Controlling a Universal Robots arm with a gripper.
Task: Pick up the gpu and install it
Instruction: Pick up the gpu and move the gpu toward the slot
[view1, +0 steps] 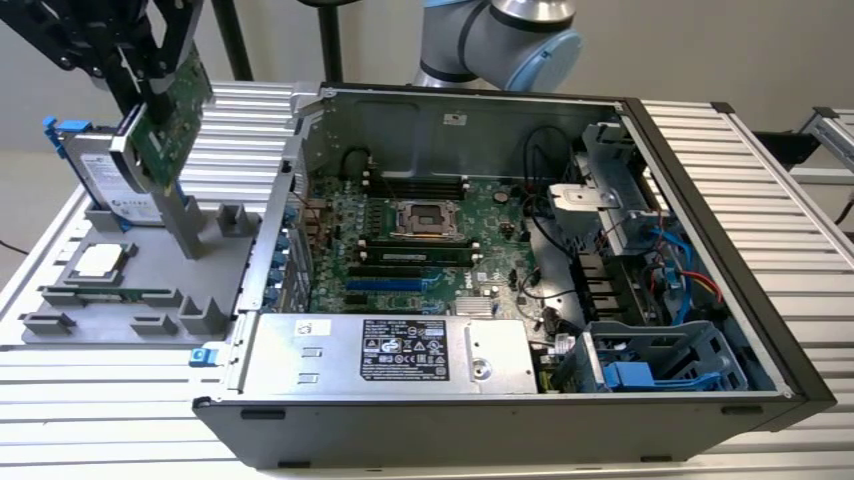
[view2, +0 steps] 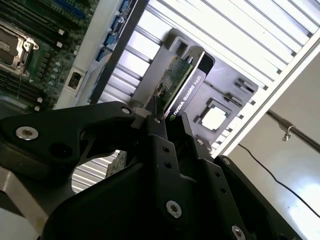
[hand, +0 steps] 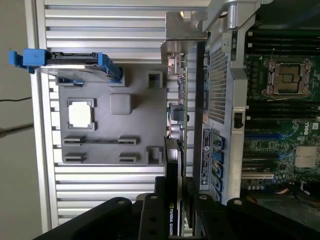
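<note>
Jaws are closed on the gpu (view1: 180, 110), a flat card with a green circuit board on one face and a black shroud on the other. They hold it on edge above the grey moulded holder tray (view1: 160, 265) on the slatted aluminium counter (view1: 107, 400), at the exterior view's left. It stands between the silver hard drive with blue rails (view1: 118, 185) and the side wall of the open black computer case (view1: 287, 220). Its lower edge is clear of the tray's posts.

My judgement is that the step in hand is the carry over to the case. It would go best high over the case wall, with no twist. The drive stands just beside one face and the case wall is near the other, so any low sideways swing risks a knock. The grip sits near the middle of the card's length, so a slow carry should keep the ends from sagging.

The second wrist view shows the two black fingers (view2: 159, 131) pressing either face, board on one side and shroud on the other. The first wrist view looks down the card's thin edge to its silver bracket (hand: 181, 27) at the far end, and shows the gaps on both sides. The exterior view alone shows the height above the tray, and all three show the green motherboard (view1: 400, 250) inside the case.
</note>
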